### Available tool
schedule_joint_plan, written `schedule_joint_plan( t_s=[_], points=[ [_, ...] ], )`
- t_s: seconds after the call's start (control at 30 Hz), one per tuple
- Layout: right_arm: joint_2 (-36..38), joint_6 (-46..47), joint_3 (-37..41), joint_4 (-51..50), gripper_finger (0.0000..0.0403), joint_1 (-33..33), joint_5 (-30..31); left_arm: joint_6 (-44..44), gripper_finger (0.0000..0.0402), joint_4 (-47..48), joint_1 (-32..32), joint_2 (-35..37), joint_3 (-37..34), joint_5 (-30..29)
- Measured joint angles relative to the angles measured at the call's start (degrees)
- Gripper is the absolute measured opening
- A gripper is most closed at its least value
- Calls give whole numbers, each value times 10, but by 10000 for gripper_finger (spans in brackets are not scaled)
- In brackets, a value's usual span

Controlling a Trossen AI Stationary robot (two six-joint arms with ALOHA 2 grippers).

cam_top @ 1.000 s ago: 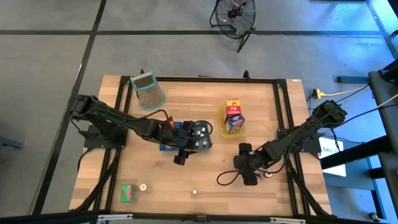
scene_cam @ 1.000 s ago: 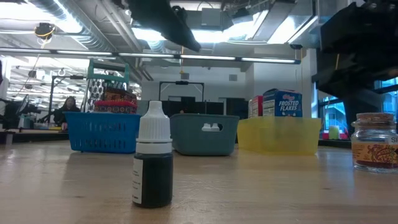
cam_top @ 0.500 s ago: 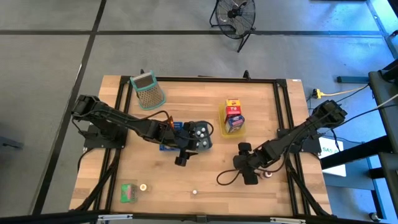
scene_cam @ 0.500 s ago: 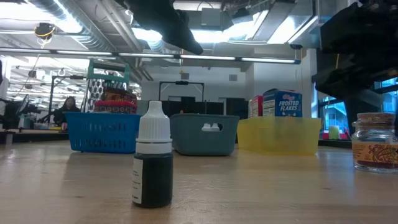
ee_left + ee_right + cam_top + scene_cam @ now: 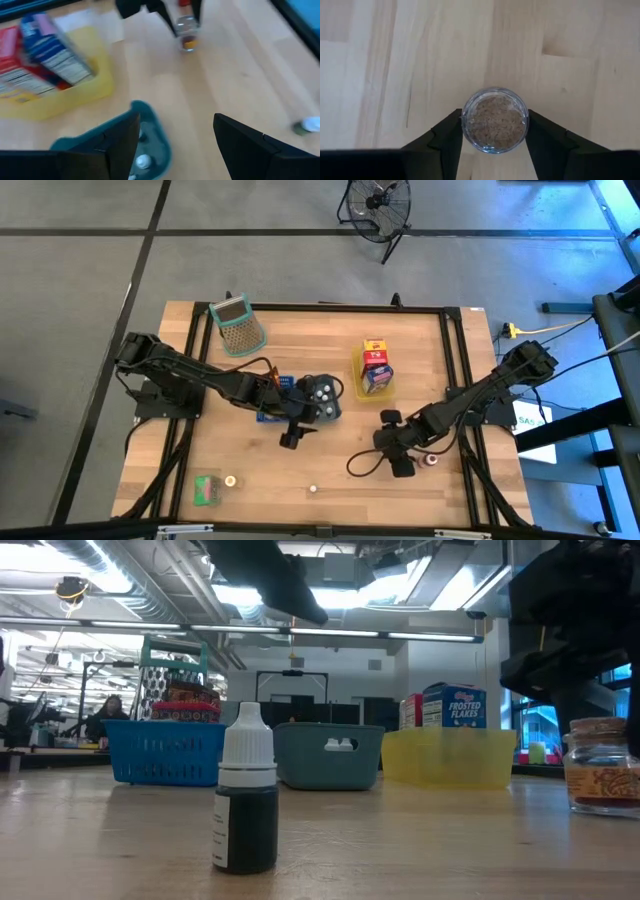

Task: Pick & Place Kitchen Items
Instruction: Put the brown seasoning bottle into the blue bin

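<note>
The right gripper point(image 5: 492, 145) sits low over the pale, straight-grained wooden table point(image 5: 300, 355), its two dark fingers point(image 5: 445, 142) pressed against either side of a small round glass jar point(image 5: 494, 120). Looking straight down through that arm's camera, the jar's closed top shows a brown, grainy cork lid inside a clear rim. From table height the same jar point(image 5: 602, 767) stands upright at the far right, with a brownish lid and a red and yellow label, dark arm parts hanging just above it. From overhead it is hidden under the right gripper point(image 5: 400, 463) near the table's right rail.

The left gripper point(image 5: 290, 439) hangs over the middle of the table, its fingers spread with nothing between them. Its own camera looks past them at a grey-blue plastic tray point(image 5: 150, 130) with small white round pieces inside, and a yellow tray point(image 5: 75, 95) holding tilted cereal cartons point(image 5: 45, 55).

The low view shows a dark dropper bottle point(image 5: 245, 802) with a white cap standing close to the lens, and a blue slotted basket point(image 5: 165, 752). Overhead, a green carton point(image 5: 207, 489) lies near the front left corner, with a green-rimmed box grater point(image 5: 237, 324) at the back.
</note>
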State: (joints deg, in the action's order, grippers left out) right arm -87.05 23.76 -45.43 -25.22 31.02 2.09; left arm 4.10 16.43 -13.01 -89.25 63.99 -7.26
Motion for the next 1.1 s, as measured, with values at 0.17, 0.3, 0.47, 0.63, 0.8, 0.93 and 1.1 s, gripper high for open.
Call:
schedule_joint_plan(
  t_s=[0.17,0.3,0.47,0.63,0.8,0.93,1.1],
  points=[
    [0,-9,0,13,185,0,-2,10,249,-11,0,0,0,34],
    [0,-20,0,31,185,-1,-8,4,249,-37,0,0,0,34],
    [0,-57,-26,32,185,-1,-7,-1,249,-67,0,-18,0,34],
    [0,-129,-79,1,185,-6,0,1,249,-80,0,-53,0,33],
    [0,-183,-120,-50,186,-13,26,1,249,-120,1,-79,0,36],
    [0,-217,-135,-63,186,-22,39,0,249,-180,1,-86,0,43],
    [0,-246,-147,-77,186,-29,40,-1,249,-228,-2,-89,0,58]
  ],
)
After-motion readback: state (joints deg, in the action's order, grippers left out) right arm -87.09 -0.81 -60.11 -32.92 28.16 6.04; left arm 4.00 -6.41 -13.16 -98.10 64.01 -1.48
